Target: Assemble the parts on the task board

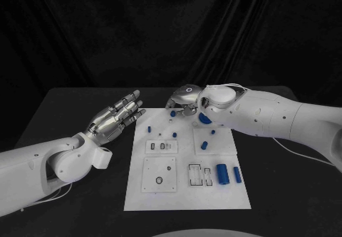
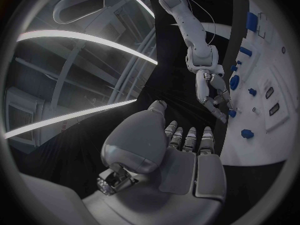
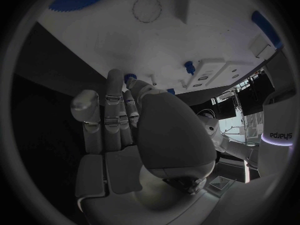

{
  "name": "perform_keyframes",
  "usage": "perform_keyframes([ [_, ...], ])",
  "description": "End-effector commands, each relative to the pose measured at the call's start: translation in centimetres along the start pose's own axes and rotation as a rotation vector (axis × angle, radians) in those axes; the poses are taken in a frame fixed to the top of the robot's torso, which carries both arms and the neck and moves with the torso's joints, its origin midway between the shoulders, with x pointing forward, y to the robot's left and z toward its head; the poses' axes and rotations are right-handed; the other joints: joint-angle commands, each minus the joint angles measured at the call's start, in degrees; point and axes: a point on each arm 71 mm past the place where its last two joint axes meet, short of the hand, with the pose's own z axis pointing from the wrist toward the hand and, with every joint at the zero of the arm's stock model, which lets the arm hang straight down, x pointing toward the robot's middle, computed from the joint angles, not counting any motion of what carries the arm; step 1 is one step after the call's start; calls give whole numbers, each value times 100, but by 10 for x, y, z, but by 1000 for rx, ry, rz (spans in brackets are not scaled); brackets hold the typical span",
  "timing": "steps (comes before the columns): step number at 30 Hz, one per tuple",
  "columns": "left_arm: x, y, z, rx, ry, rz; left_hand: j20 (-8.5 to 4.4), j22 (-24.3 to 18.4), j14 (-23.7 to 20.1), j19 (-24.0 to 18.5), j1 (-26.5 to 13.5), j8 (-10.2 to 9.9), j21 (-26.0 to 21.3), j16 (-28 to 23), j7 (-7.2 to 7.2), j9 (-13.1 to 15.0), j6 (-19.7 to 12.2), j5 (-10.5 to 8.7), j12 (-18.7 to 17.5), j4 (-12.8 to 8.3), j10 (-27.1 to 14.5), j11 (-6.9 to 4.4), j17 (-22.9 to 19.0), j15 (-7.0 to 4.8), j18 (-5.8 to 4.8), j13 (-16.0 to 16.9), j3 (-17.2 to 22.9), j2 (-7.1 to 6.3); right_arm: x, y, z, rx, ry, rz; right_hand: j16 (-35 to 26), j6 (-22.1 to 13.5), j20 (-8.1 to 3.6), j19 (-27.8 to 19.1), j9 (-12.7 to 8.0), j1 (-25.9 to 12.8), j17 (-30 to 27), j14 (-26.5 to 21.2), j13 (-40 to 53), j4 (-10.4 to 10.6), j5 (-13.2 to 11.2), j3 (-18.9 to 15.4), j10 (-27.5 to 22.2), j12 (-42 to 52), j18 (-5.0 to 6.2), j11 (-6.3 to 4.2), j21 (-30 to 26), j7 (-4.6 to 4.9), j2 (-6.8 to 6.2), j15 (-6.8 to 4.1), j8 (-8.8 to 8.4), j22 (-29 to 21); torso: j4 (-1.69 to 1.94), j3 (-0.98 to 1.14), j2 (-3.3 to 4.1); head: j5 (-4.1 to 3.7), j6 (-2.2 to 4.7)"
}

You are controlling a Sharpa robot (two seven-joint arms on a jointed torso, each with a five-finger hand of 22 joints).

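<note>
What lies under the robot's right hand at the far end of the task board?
The right hand hovers over the task board's far edge. A small blue part shows just below its fingers. Whatever lies directly beneath the palm is covered.

The right robot hand point(image 3: 134, 130) reaches over the white task board point(image 3: 187, 40) toward small blue parts point(image 3: 188, 65).

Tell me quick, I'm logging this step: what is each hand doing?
Left hand: open, fingers extended, holding nothing.
Right hand: over the task board's far edge; cannot tell whether it holds anything.
</note>
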Motion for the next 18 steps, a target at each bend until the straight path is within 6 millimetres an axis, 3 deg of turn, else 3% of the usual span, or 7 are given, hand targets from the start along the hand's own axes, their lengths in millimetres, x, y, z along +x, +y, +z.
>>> perform_keyframes([
  [1, 1, -1, 1, 10, 15, -2, 26, -5, -2, -5, 39, 30, -19, -21, 27, 4, 23, 37, -38, -22, -2, 58, -10, 29, -30, -9, 20, 47, 2, -5, -2, 59, 6, 0, -47, -1174, 20, -152, -108, -44, -18, -124, -3, -120, -35, -140, -618, -13, 63, 12, -184, -221, 2, 28, -71, -140, -1, -3, -3, 0, 5],
  [3, 1, -1, 1, 9, 15, -2, 26, -6, -2, -5, 40, 30, -19, -21, 28, 4, 20, 37, -38, -23, -2, 59, -10, 30, -30, -9, 22, 48, 1, -7, -3, 64, -11, -3, -47, -1571, 47, -257, -125, -81, -24, -216, -12, -178, -51, -256, -1019, -16, 86, 43, -309, -275, 49, 59, -84, -226, -5, -3, -5, 1, 11],
  [5, 1, -1, 1, 9, 14, -2, 27, -6, -2, -6, 40, 30, -19, -21, 28, 4, 19, 37, -38, -24, -2, 59, -10, 30, -31, -9, 24, 49, 0, -8, -5, 64, -35, -7, -42, -1575, 50, -290, -119, -104, -26, -250, -16, -196, -55, -311, -1143, -22, 97, 13, -351, -270, 62, 55, -77, -248, -6, 0, -4, -2, 28],
  [8, 0, -2, 0, 8, 12, -1, 27, -6, -2, -6, 40, 30, -19, -21, 28, 4, 19, 37, -38, -24, -2, 59, -10, 30, -31, -9, 24, 49, -5, -11, -9, 56, -82, -14, -18, -1498, 41, -300, -106, -108, -26, -271, 21, -233, -39, -375, -840, 60, 101, -16, -369, -207, 99, 40, -59, -233, -10, 1, -4, 6, 62],
  [12, -2, -2, -2, 7, 5, 2, 28, -6, -2, -6, 40, 29, -19, -21, 31, 3, 16, 37, -38, -28, -2, 62, -10, 34, -32, -9, 29, 52, -21, -16, -22, 45, -166, -31, 32, -969, 25, -271, -45, -130, -32, -264, 73, -261, 12, -441, -363, 324, 96, -33, -367, -59, 174, 20, 40, -174, -14, 5, -5, 30, 91],
  [15, -3, -3, -3, 6, 1, 4, 30, -5, -2, -5, 41, 30, -18, -21, 33, 3, 18, 38, -38, -31, -2, 64, -10, 36, -33, -9, 33, 53, -35, -22, -38, 43, -198, -38, 34, 132, 12, -309, 77, -154, -61, -284, 82, -238, 100, -394, 75, 518, 119, -38, -475, 116, 228, 13, 258, -235, -17, 9, -9, 39, 89],
  [18, -2, -4, -5, 6, -1, 4, 31, -4, -2, -4, 41, 32, -18, -21, 34, 4, 24, 39, -38, -34, -2, 65, -10, 38, -34, -9, 35, 53, -46, -28, -60, 50, -205, -37, -106, 404, -9, -501, 95, -142, -167, -342, 75, -208, 246, -164, 608, 670, 190, -88, -834, 155, 216, -7, 289, -515, -21, 10, -19, 36, 101],
])
